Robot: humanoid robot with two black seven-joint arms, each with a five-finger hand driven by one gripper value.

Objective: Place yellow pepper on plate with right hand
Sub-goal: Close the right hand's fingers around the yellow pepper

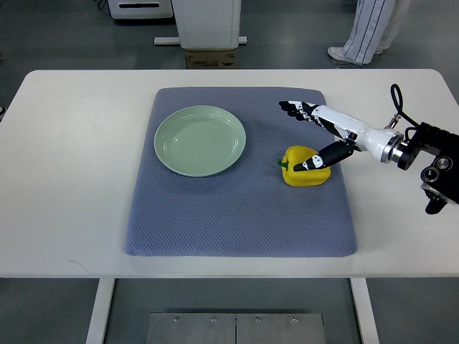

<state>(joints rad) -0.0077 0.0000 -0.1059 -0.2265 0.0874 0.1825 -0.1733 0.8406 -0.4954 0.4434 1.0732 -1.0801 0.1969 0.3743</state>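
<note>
White table [64,179] fills most of our view, carrying a blue-grey mat [237,215] at its centre. On the mat's left half we see an empty pale green plate [200,140]. To its right, well apart from it, a yellow pepper [305,166] lies on the mat with its green stem toward the plate. We see the right hand [320,136] entering from the right edge, its fingers [295,109] spread apart above and beyond the pepper while the thumb [315,160] hovers over the pepper. At the far edge, a person's legs [369,32] and a machine base [208,25] stand on the floor.
</note>
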